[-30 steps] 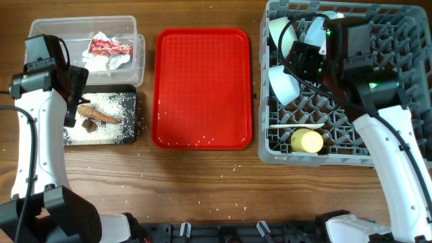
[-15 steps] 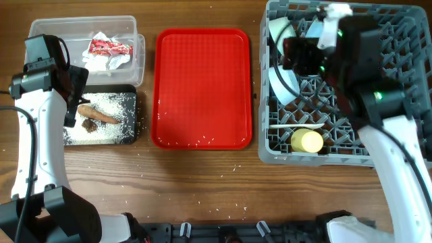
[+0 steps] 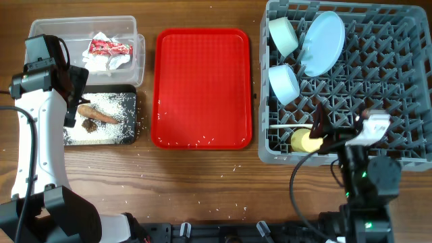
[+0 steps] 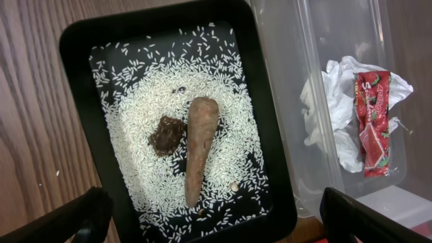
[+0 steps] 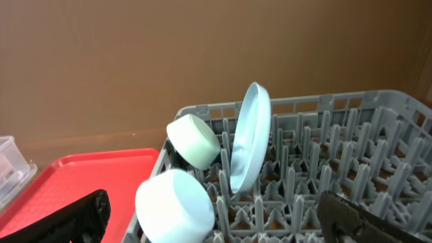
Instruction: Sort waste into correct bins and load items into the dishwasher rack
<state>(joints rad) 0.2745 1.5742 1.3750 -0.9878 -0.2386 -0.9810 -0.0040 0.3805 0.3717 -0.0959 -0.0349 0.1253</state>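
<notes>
The grey dishwasher rack (image 3: 385, 81) holds the pale-blue plate (image 3: 322, 52) on edge between pegs, the teal bowl (image 3: 282, 35), the white bowl (image 3: 284, 82), the white spoon (image 3: 293, 126) and the yellow cup (image 3: 307, 140). My right gripper (image 3: 339, 131) is open and empty over the rack's near edge; the right wrist view (image 5: 216, 226) shows the plate (image 5: 248, 135) and both bowls ahead. The black tray (image 4: 81, 121) holds rice (image 4: 135, 101), the root stick (image 4: 198, 145) and the brown lump (image 4: 166, 134). My left gripper (image 4: 219, 219) hovers open above it. The clear tub (image 3: 128, 30) holds the wrapper (image 4: 372, 125) and tissue (image 4: 331, 118).
The flat red serving tray (image 3: 202, 88) lies between the bins and the rack, with a few rice grains at its near edge. Loose grains are scattered on the wooden table (image 3: 202, 179) in front of it.
My right arm has pulled back from over the rack's far left part to its near edge. The plate, hidden under the arm before, now stands free in the rack. The left arm has not moved.
</notes>
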